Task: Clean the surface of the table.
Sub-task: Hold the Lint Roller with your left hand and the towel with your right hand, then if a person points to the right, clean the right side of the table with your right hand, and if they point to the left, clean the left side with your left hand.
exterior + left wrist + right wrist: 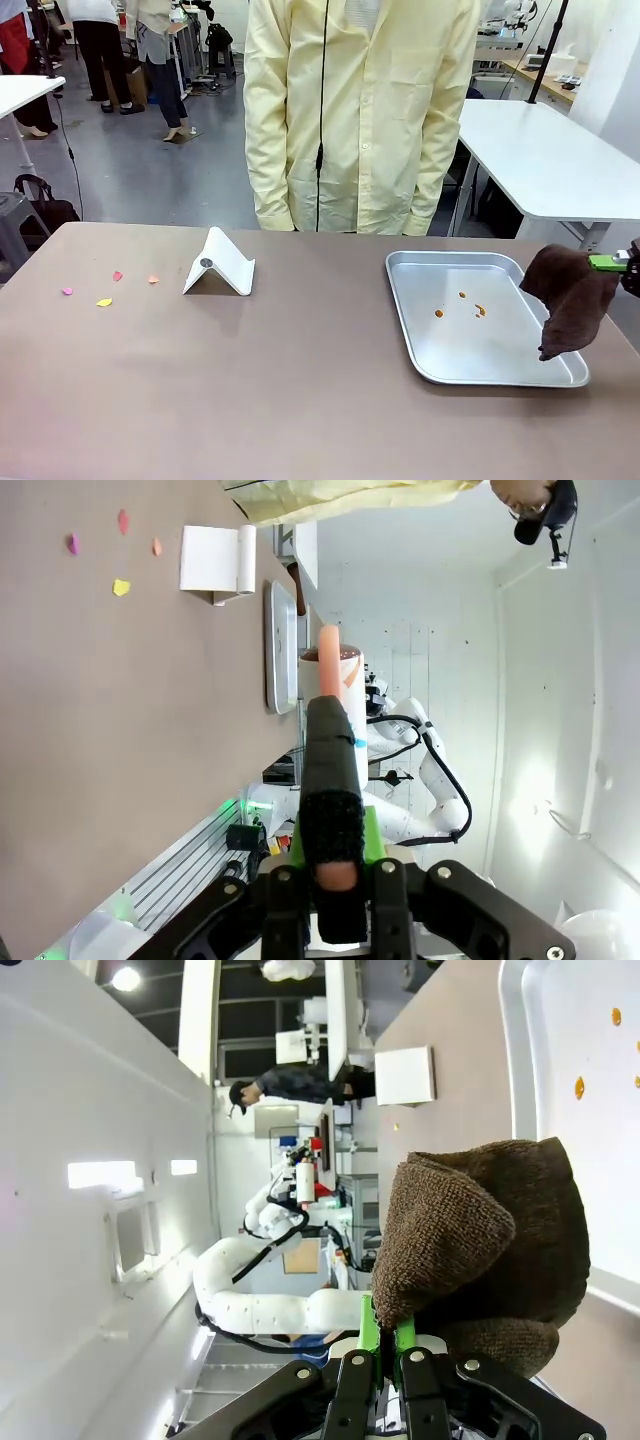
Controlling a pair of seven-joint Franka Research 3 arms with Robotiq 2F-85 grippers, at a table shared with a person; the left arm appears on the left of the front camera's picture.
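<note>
Now | right jaws clamp brown cloth (568, 298) above table (300, 390) edge | left jaws grip black tool (330, 790)

Grey floor (130, 170); 2 white-topped tables, left table (20, 92) and right table (545, 160); bright white wall (60, 1110).

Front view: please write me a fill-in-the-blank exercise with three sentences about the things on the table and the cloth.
1. The right gripper is shut on a ____ cloth.
2. The small coloured scraps lie on the table, toward the robot's ____ side.
3. A few crumbs lie inside the metal tray; their colour is ____.
Missing words: brown; left; orange.
</note>
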